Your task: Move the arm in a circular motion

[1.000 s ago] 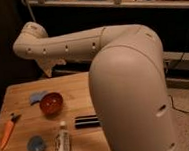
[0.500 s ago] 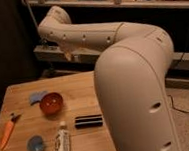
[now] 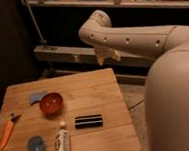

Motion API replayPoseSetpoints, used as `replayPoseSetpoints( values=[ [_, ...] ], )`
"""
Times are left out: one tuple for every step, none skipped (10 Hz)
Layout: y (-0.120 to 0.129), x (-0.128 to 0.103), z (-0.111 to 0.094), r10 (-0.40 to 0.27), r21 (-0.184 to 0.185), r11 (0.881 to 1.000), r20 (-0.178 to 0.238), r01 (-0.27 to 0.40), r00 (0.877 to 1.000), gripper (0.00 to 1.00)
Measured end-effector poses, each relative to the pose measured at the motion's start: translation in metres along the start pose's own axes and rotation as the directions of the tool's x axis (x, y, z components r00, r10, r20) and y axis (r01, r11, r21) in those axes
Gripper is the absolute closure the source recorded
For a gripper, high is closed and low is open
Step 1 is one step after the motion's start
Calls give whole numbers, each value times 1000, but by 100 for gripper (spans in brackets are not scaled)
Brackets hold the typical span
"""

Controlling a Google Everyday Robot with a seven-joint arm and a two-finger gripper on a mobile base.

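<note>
The arm (image 3: pixel 134 38) is a thick cream-white tube with small dark screw holes. It reaches from a large rounded segment (image 3: pixel 175 97) at the right to an elbow-like bend (image 3: pixel 96 27) at top centre. The gripper (image 3: pixel 107 55) hangs below that bend as a flared cream tip. It is above and beyond the far right corner of the wooden table (image 3: pixel 94 92) and holds nothing that I can see.
On the table are an orange-red bowl (image 3: pixel 51 103), a blue cloth (image 3: pixel 36 97), an orange tool (image 3: pixel 8 132), a small blue cup (image 3: pixel 35 144), a white tube (image 3: pixel 62 143) and a black bar (image 3: pixel 88 121). A metal ledge and railing (image 3: pixel 60 53) run behind.
The arm's bend and tip have swung to the right, from near the middle of the table's far edge to past its far right corner. The things on the table have not moved relative to one another.
</note>
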Motion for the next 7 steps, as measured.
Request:
replayPoseSetpoints(
  values=[
    [-2,27,10,-15,-6,1000,-32,15,999,35],
    [10,45,14,-46,-31,999,-47,44,998,35],
    [27,59,14,-88,-70,994,-52,84,995,35],
    [69,77,3,-176,-155,973,-31,169,984,35],
    [94,85,-7,-238,-194,953,-7,232,971,35],
    [129,95,-25,-322,-240,916,36,321,946,35],
    [172,107,-48,-432,-282,852,99,442,896,35]
  ],
)
